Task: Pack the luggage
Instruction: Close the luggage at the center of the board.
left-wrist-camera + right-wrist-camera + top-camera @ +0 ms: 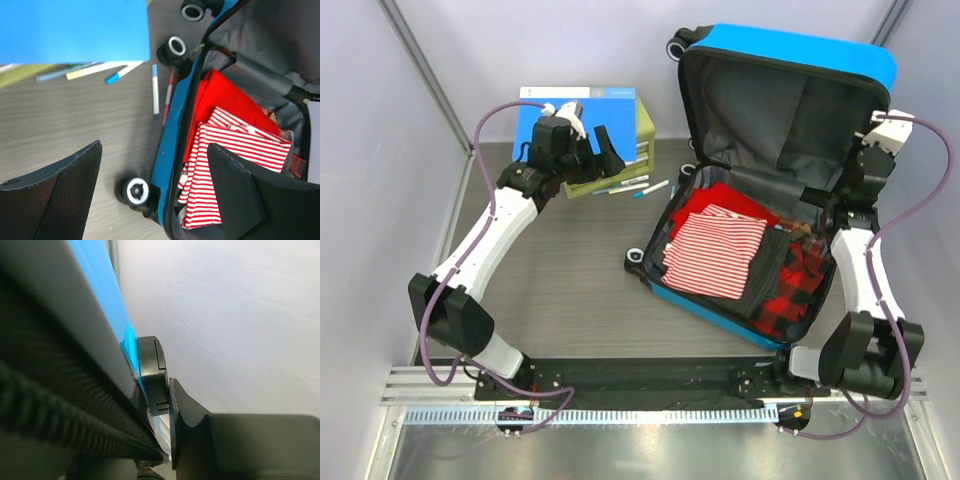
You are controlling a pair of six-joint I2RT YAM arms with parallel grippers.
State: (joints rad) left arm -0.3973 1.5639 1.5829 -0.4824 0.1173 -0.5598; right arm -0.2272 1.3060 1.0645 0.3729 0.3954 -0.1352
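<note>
The luggage (790,55) lies open at the right, its blue lid standing up and its grey lining showing. In its base lie a red-and-white striped shirt (715,250), a red garment (735,200) and a red-black plaid cloth (800,280). My right gripper (868,150) is shut on the lid's right edge; in the right wrist view the gripper (160,410) pinches the blue rim (100,285) at a black trim piece (152,365). My left gripper (603,150) is open and empty above the table left of the luggage. The left wrist view shows the gripper (155,150) over the case's blue side (172,130) and the striped shirt (235,145).
A yellow-green drawer box (630,140) stands at the back left with a flat blue folder (575,100) on it. Several pens (645,187) lie on the table between the box and the luggage, also seen in the left wrist view (155,90). Grey walls close in both sides.
</note>
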